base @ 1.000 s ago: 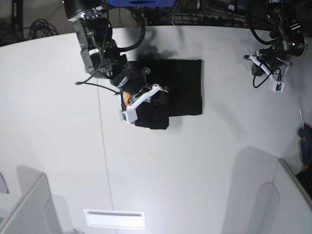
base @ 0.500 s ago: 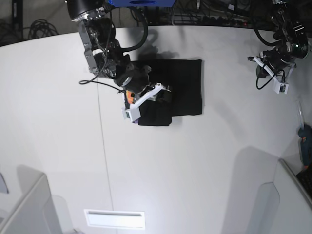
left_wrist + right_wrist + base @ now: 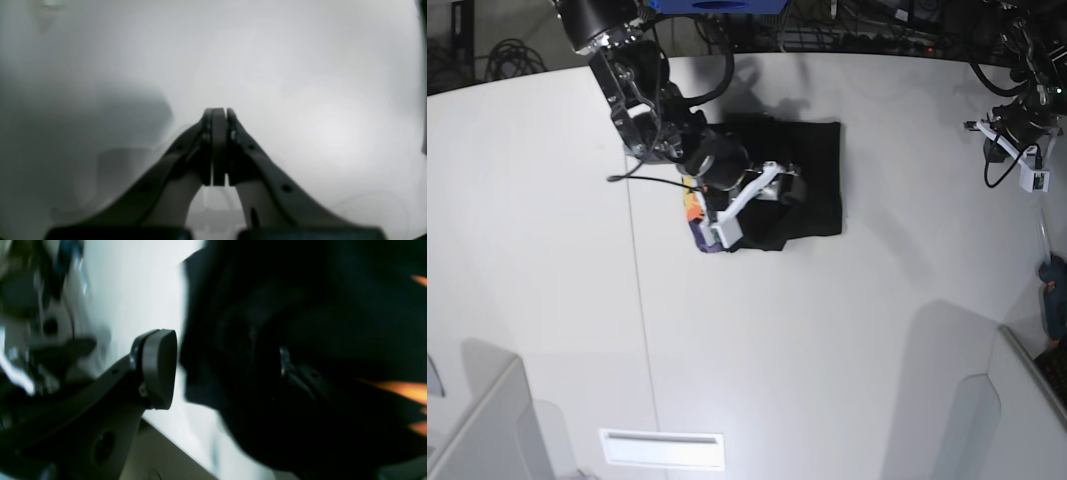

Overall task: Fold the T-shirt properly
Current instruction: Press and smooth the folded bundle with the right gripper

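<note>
We see the T-shirt (image 3: 802, 180) folded on the white bench (image 3: 827, 350), our right gripper (image 3: 767, 190) over it with jaws apart, our left gripper (image 3: 218, 146) closed, well apart.

We see two black arms of glossy, rounded segments. The right arm (image 3: 642, 95) carries loose black cables looping along its links, a white bracket with a small white camera box (image 3: 724, 230) at its wrist, and a blue housing at its base. The left arm (image 3: 1017, 60) bears the same white bracket and box, with a thin black cable curling beneath. In the wrist views we note dark grey fingers (image 3: 218, 146) with flat rounded pads, small round screw holes along the ribbed links, and a smooth oval pad (image 3: 158, 368) on the right gripper
</note>
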